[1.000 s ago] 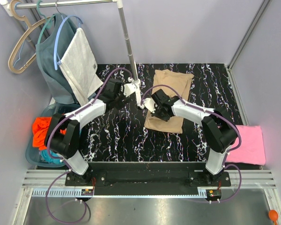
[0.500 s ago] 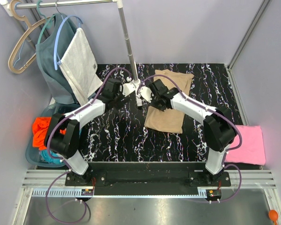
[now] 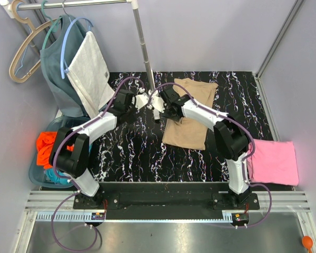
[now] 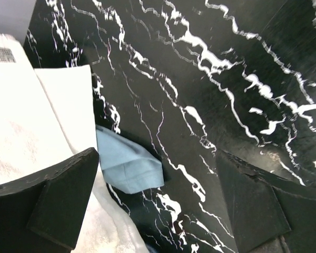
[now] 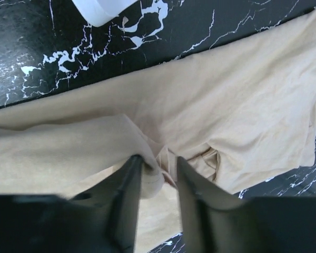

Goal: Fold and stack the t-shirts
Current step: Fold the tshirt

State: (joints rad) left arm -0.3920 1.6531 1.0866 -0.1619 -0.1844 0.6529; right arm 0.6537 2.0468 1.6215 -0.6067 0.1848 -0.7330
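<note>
Orange t-shirt (image 3: pixel 45 148) sits in basket (image 3: pixel 35 175); left end effector (image 4: pixel 159 199) gapes, right end effector (image 5: pixel 159 176) ajar astride tan t-shirt (image 5: pixel 242 105).

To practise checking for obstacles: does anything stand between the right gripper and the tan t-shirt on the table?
Nothing visible does. The right gripper is right at the tan t-shirt, its fingers on either side of a raised fold of the cloth. They do not pinch that fold.

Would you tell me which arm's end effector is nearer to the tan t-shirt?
Right. The right end effector is just above the tan t-shirt, its fingers straddling a raised fold. The left end effector hangs open over the table beyond the shirt's left edge.
</note>
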